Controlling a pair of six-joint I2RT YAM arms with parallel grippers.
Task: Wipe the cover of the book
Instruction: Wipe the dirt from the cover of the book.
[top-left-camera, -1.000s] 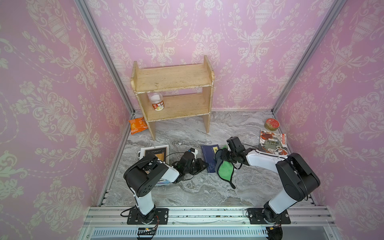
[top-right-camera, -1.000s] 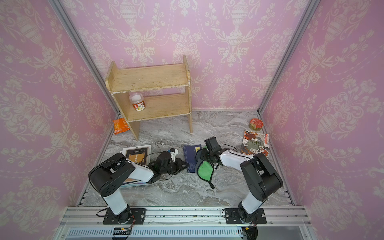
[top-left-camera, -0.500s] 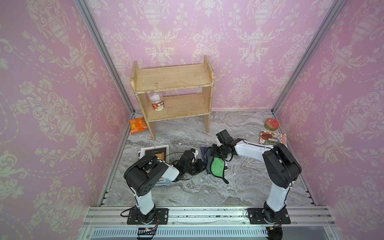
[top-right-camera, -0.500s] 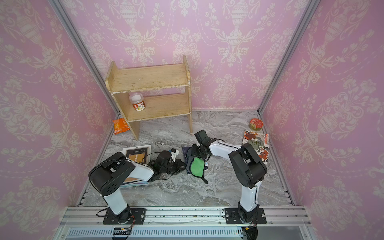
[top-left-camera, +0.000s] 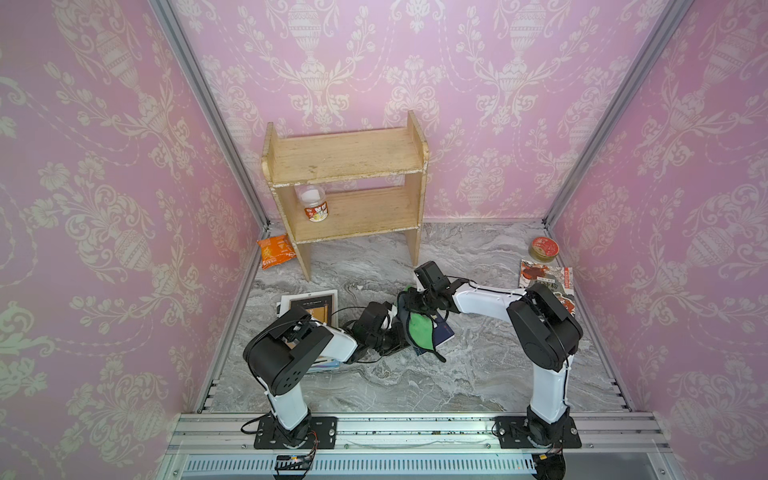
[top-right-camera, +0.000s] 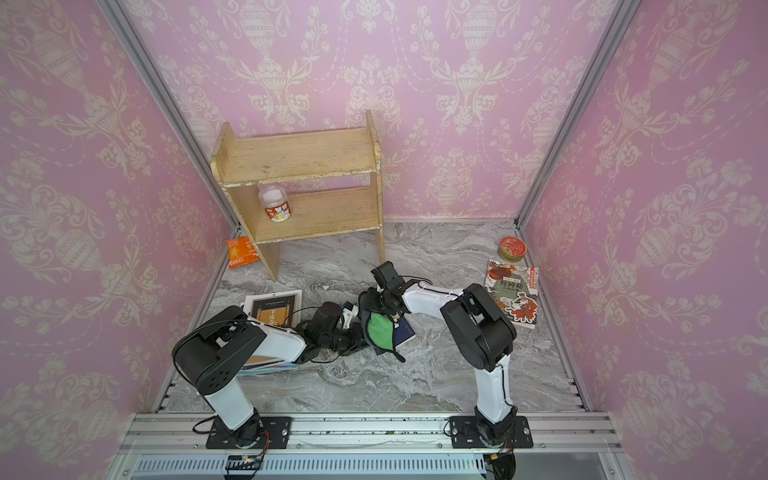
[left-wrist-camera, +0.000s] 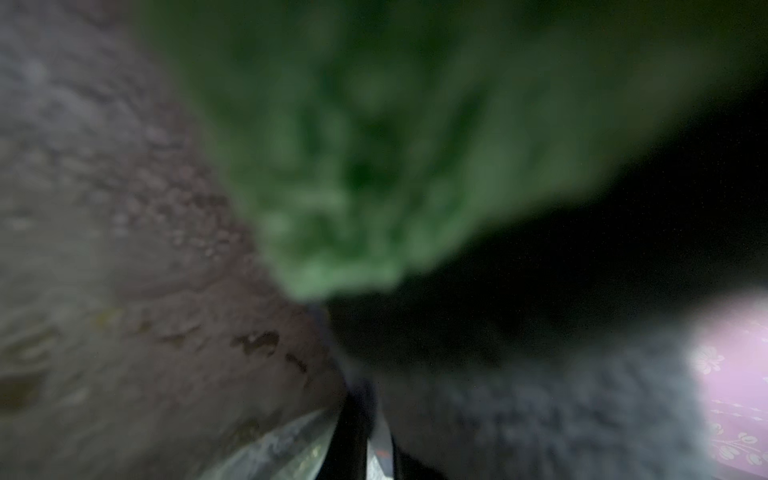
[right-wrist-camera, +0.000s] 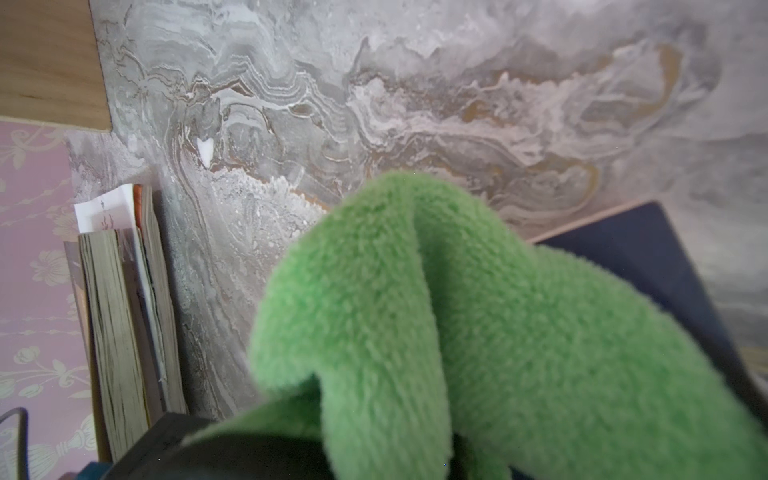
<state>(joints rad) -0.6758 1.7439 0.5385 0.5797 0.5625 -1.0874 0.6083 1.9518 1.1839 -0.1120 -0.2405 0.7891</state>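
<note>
The dark blue book (top-left-camera: 442, 334) (top-right-camera: 406, 332) lies at mid-table. A green cloth (top-left-camera: 420, 330) (top-right-camera: 376, 330) is draped over most of its cover. My right gripper (top-left-camera: 411, 305) (top-right-camera: 372, 301) is shut on the cloth's far end and presses it onto the book. The right wrist view is filled with cloth (right-wrist-camera: 457, 332), with a corner of the book (right-wrist-camera: 648, 257) behind it. My left gripper (top-left-camera: 397, 337) (top-right-camera: 353, 334) is shut on the book's left edge. The left wrist view is blurred, showing the cloth (left-wrist-camera: 374, 145) beside the marble table top.
A stack of books (top-left-camera: 309, 305) (right-wrist-camera: 124, 311) lies under the left arm. A wooden shelf (top-left-camera: 345, 183) with a jar (top-left-camera: 313, 203) stands at the back, an orange packet (top-left-camera: 274, 251) beside it. On the right lie a picture book (top-left-camera: 548, 282) and a red tin (top-left-camera: 543, 248).
My right gripper has dragged the cloth leftward and a little toward the back, from the book's right side onto its cover. The left gripper has stayed on the book's edge.
</note>
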